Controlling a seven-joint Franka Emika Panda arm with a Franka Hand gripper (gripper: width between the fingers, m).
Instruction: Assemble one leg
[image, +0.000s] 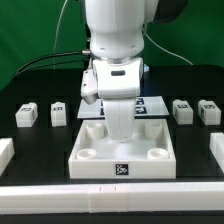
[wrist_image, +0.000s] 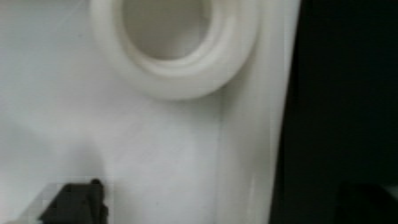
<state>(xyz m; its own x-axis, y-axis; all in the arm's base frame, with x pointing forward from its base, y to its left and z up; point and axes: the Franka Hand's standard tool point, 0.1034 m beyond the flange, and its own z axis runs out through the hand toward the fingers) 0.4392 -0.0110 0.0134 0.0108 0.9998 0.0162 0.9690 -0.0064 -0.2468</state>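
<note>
The big white tray-like piece (image: 122, 150) with round corner sockets lies in the middle of the table. My gripper (image: 120, 128) is lowered onto its far part, and the white hand hides the fingers in the exterior view. In the wrist view one dark fingertip (wrist_image: 75, 200) shows over the tray's white surface (wrist_image: 107, 130), beside a round socket (wrist_image: 169, 45) and close to the tray's edge. The other finger is lost against the dark table. Small white legs stand apart: two at the exterior view's left (image: 25, 114) (image: 58, 111) and two at its right (image: 182, 109) (image: 209, 111).
Long white bars lie at the exterior view's left (image: 5, 152), right (image: 217, 152) and along the front (image: 110, 196). The marker board (image: 152, 103) lies behind the tray. Black cables run across the back of the table.
</note>
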